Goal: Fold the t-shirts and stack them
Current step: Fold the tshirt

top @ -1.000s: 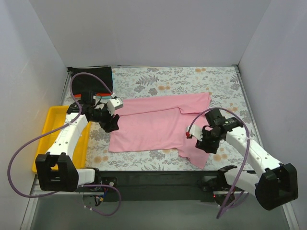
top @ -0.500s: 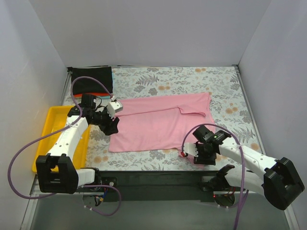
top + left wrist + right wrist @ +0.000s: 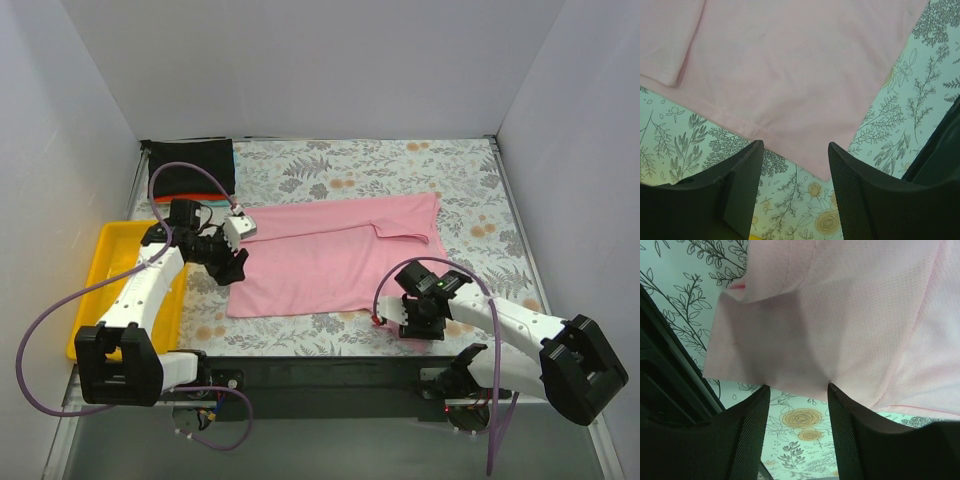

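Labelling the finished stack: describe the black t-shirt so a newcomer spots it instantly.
On the floral table cloth, look to the far left corner, just beyond the yellow tray. The black t-shirt lies folded there with an orange-red edge peeking out at its near side. It is the only dark cloth, well apart from the spread pink t-shirt.

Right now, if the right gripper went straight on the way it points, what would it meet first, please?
Most likely the edge of the pink t-shirt, which lies just ahead of the open right gripper, with the floral table cloth beneath; depth is hard to judge.
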